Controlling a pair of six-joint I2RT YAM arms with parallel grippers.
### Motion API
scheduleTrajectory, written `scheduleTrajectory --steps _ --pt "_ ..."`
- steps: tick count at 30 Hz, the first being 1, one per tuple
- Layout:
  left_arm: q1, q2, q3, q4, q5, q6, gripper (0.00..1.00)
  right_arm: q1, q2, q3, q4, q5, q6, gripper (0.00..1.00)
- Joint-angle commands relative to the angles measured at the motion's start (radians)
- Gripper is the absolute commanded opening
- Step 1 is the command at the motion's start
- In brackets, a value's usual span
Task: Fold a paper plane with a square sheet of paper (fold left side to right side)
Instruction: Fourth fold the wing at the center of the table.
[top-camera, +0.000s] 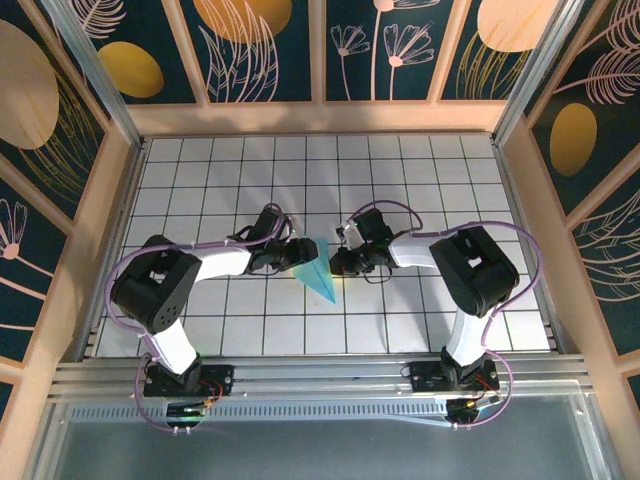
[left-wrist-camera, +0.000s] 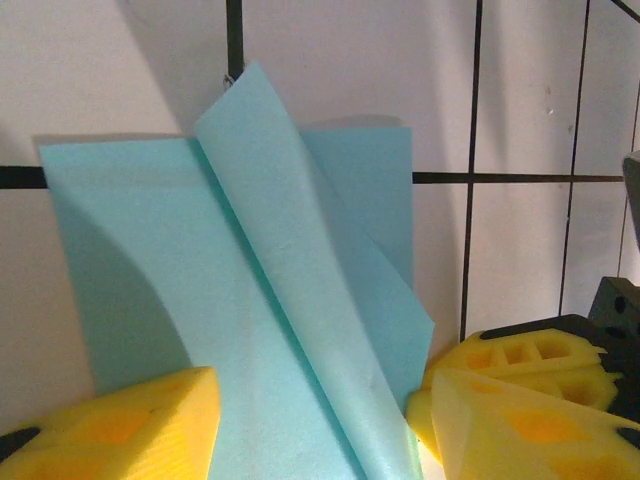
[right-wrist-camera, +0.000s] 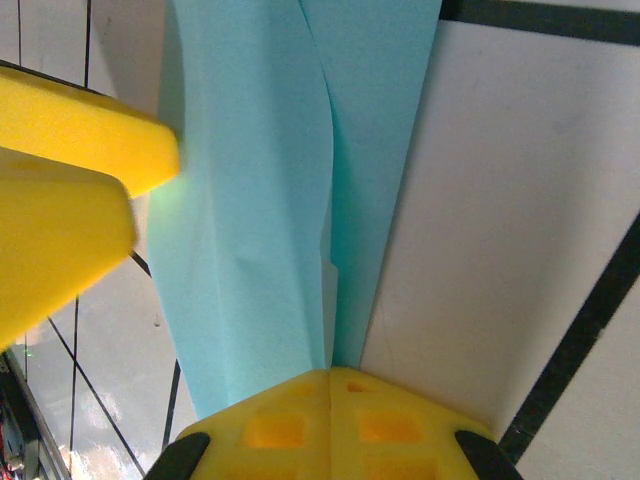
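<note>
right pincer (right-wrist-camera: 330, 382) clamped shut on paper plane (top-camera: 318, 268), guess pinning crease; left pincer (left-wrist-camera: 320, 382) wide, straddling loose flap

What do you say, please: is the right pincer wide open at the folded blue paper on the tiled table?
Not quite: the right pincer is shut tight, not open, at the folded blue paper on the tiled table; the right wrist view shows it.

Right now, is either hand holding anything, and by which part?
The right hand is shut on the paper plane, pinching its side edge about midway along. The left hand straddles it, open.
</note>
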Motion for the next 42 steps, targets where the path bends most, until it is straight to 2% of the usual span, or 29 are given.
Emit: scheduleTrajectory --steps 1,5,11,16,21,24,42 --pt "0.001 -0.069 0.042 -0.063 -0.046 0.03 0.61 0.012 0.053 -0.01 -0.067 0.082 -0.016 0.0" --pt "0.002 -0.113 0.043 -0.068 -0.068 0.033 0.58 0.013 0.053 -0.006 -0.069 0.086 -0.016 0.0" --pt "-0.002 -0.059 0.036 0.054 0.088 0.011 0.25 0.015 0.057 0.005 -0.079 0.098 -0.016 0.0" --pt "-0.006 0.036 0.077 0.063 0.124 0.02 0.13 0.018 0.059 0.01 -0.087 0.104 -0.016 0.0" --pt "-0.008 0.099 0.098 0.063 0.136 0.027 0.1 0.021 0.058 0.01 -0.099 0.113 -0.019 0.0" --pt "-0.008 0.117 0.104 0.021 0.095 0.039 0.08 0.022 0.058 0.007 -0.104 0.116 -0.021 0.0" --pt "-0.008 0.155 0.058 0.001 0.028 0.033 0.03 0.024 0.069 0.022 -0.121 0.115 -0.03 0.0"
